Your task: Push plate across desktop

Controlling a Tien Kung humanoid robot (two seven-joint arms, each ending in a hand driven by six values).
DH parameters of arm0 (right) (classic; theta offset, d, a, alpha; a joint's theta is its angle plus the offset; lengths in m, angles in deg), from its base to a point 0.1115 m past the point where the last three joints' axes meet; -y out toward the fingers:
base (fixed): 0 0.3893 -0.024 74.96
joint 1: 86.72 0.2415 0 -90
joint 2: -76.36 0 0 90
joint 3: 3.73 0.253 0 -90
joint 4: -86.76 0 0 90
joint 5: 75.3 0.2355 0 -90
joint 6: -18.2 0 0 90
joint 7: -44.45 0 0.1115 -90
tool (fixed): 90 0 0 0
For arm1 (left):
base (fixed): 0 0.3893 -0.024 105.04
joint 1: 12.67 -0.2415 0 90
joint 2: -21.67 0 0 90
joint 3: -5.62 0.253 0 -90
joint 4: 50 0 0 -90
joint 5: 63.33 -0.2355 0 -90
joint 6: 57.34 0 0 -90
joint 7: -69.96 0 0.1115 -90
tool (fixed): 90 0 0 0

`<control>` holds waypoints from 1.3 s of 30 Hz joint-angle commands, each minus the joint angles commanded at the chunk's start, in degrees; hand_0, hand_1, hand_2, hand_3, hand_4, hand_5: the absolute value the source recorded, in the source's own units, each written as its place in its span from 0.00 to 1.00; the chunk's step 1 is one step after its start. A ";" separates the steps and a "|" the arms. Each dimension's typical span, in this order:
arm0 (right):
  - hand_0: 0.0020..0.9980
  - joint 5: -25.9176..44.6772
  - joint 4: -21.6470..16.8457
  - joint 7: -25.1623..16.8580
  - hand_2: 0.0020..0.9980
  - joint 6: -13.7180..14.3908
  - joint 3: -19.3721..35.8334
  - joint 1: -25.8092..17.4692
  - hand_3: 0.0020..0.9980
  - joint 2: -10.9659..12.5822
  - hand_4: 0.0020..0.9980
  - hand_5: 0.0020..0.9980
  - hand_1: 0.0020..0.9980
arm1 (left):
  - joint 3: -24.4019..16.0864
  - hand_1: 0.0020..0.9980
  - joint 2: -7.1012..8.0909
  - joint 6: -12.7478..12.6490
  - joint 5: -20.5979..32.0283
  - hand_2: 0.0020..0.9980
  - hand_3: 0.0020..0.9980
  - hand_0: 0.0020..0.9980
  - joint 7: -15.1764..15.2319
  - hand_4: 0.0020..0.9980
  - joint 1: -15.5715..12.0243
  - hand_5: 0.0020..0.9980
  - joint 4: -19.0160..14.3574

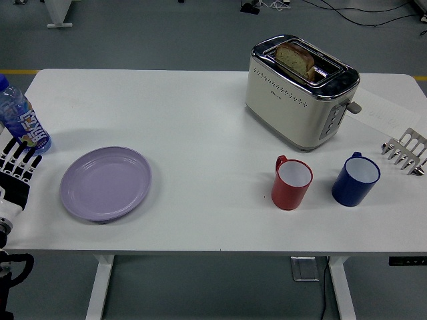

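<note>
The plate [106,183] lies at the bench's [200,113] eight o'clock, untouched. The left robot hand [17,175] waits at its nine o'clock, fingers extended, gripping nothing. Approach step; next, contact the rim and push toward three o'clock.

Single high head view, angled forward and down over the white table [213,227].

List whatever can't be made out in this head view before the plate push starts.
- Left hand: partly cut by the picture's left edge; its arm is mostly out of frame.
- Right arm: not in view at all.
- Water bottle: left edge clips it; label print too small to read.
- Toaster: its far side faces away; the lower bread sits hidden in the slot.
- Plate: underside unseen.
</note>
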 joint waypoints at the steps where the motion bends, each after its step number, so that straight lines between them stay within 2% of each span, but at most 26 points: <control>1: 0.58 -0.12 -0.01 0.04 0.61 0.00 0.04 -0.02 0.60 0.00 0.29 0.58 0.52 | 0.17 0.77 -0.10 0.32 0.03 0.74 0.71 0.75 0.13 0.60 -0.04 1.00 0.11; 13: 0.58 -1.09 -0.12 0.46 0.61 0.05 0.48 -0.33 0.60 -0.13 0.29 0.58 0.52 | 2.06 0.76 -1.35 1.89 0.20 0.74 0.71 0.75 1.70 0.60 0.01 1.00 1.78; 18: 0.58 -1.38 -0.14 0.55 0.61 0.04 0.60 -0.50 0.60 -0.13 0.29 0.58 0.52 | 3.05 0.76 -2.07 0.86 0.48 0.74 0.71 0.75 4.47 0.60 -0.56 1.00 1.79; 19: 0.58 -1.40 -0.14 0.56 0.61 0.04 0.61 -0.53 0.60 -0.13 0.29 0.58 0.52 | 3.16 0.75 -2.16 0.75 0.56 0.71 0.68 0.74 4.83 0.60 -0.62 1.00 1.78; 22: 0.58 -1.41 -0.12 0.50 0.61 -0.05 0.50 -0.57 0.60 -0.08 0.29 0.58 0.52 | 3.84 0.75 -2.48 0.62 0.34 0.71 0.68 0.74 5.43 0.60 -0.77 1.00 1.73; 39: 0.58 -0.76 -0.01 0.06 0.61 -0.32 -0.12 -0.05 0.60 0.13 0.29 0.58 0.52 | 6.07 0.75 -4.67 1.13 0.53 0.71 0.67 0.73 6.13 0.59 0.15 1.00 2.20</control>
